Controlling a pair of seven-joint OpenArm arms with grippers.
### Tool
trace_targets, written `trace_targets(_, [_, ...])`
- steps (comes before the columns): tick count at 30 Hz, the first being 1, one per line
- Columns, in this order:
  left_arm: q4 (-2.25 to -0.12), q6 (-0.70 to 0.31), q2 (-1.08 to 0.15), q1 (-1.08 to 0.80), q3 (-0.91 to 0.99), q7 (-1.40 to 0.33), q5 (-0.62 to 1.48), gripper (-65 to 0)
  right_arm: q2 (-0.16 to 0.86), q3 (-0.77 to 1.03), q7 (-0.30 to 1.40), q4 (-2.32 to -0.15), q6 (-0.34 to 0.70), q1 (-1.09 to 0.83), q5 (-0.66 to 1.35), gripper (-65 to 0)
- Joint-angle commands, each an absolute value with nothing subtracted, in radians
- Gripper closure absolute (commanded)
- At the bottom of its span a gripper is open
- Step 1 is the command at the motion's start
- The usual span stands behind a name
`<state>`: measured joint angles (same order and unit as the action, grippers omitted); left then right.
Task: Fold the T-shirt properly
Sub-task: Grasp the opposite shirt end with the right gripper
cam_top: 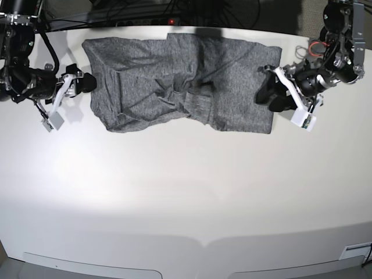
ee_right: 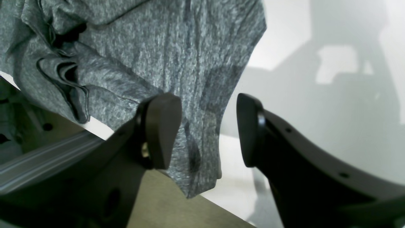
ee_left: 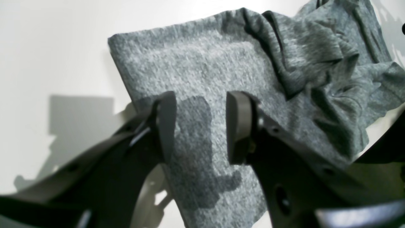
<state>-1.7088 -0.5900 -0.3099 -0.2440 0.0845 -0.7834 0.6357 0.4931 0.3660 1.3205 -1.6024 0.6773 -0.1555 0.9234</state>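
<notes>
Basically both jaw sets stand part open with nothing between the pads. Left gripper (ee_left: 201, 126): two dark grey fingers (ee_left: 239, 126) part open, gap empty, hovering over the flat end of the heather-grey knit long-sleeved T-shirt (ee_left: 202, 63); cannot tell whether the tips touch the cloth. Its shadow falls on the fabric between the fingers. Right gripper (ee_right: 208, 129): also part open, holding nothing; one finger (ee_right: 161, 126) sits over the shirt's edge, the other over bare white surface. Contact with the cloth is not clear here either.

Base view: left gripper (cam_top: 272, 93) sits at the shirt's right end, just at the edge; right gripper (cam_top: 87, 82) sits at the shirt's left end, just beside the edge. T-shirt (cam_top: 174, 81) lies spread across the far part of the white table (cam_top: 186, 192), roughly a wide band, partly folded over, with bunched, wrinkled folds near its middle. Flat smoother panels at both ends. One corner of the cloth hangs past the table edge in the right wrist view. Near half of the table bears only soft shadows.
</notes>
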Motion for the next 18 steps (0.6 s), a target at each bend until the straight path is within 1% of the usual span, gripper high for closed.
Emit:
trace_targets(1, [-1.726,-0.594,-0.316,-0.235,0.088,-0.754,0.654,-24.9,0.513,0.373,1.314,-1.591,0.677,-0.15,0.942,-32.1])
trace_targets(11, [-1.726,-0.594,-0.316,-0.235,0.088,-0.746,0.654,-24.9,0.512,0.373,1.264,-1.336,0.677,-0.133,0.939,-32.1])
trace_targets(15, [-1.726,-0.594,-0.316,-0.235,0.088,-0.746,0.654,-24.9,0.503,0.373,1.269,-1.306,0.677,-0.133,0.939,-32.1])
trace_targets(18, [-1.726,-0.594,-0.316,-0.235,0.088,-0.746,0.654,-24.9,0.475,0.373,1.295,-1.306,0.678,-0.133,0.947,-32.1])
